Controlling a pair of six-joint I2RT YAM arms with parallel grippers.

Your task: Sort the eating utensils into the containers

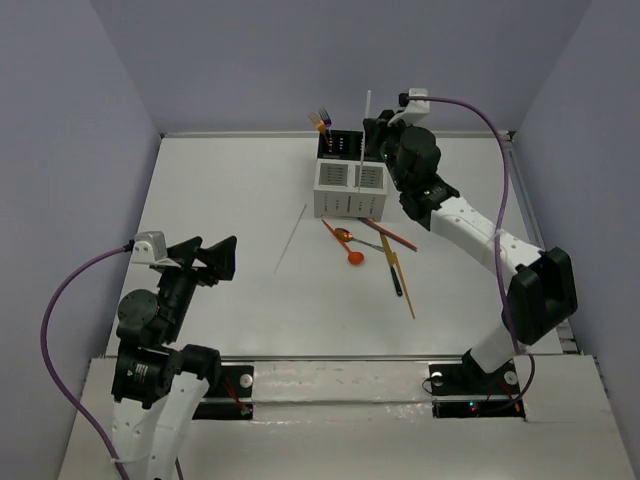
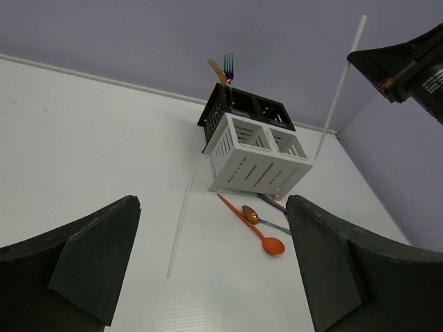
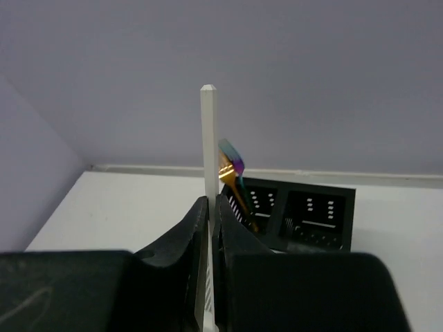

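Your right gripper (image 3: 210,207) is clamped tight on a white stick (image 3: 208,138). It holds the stick upright, directly over the caddy (image 1: 350,185), which sits upper middle in the top view. Your left gripper (image 2: 214,263) is spread wide at lower left, holding nothing. Two forks (image 1: 321,120) stand in the caddy's back-left black box. A second white stick (image 1: 291,240) lies left of the caddy. Orange spoons (image 1: 355,258) and a fan of coloured sticks (image 1: 392,262) lie just below it. Walls (image 1: 300,60) close the table (image 1: 220,180) at left, back and right. The caddy stands close to the back wall, and bare tabletop runs from the lone stick to the left wall.
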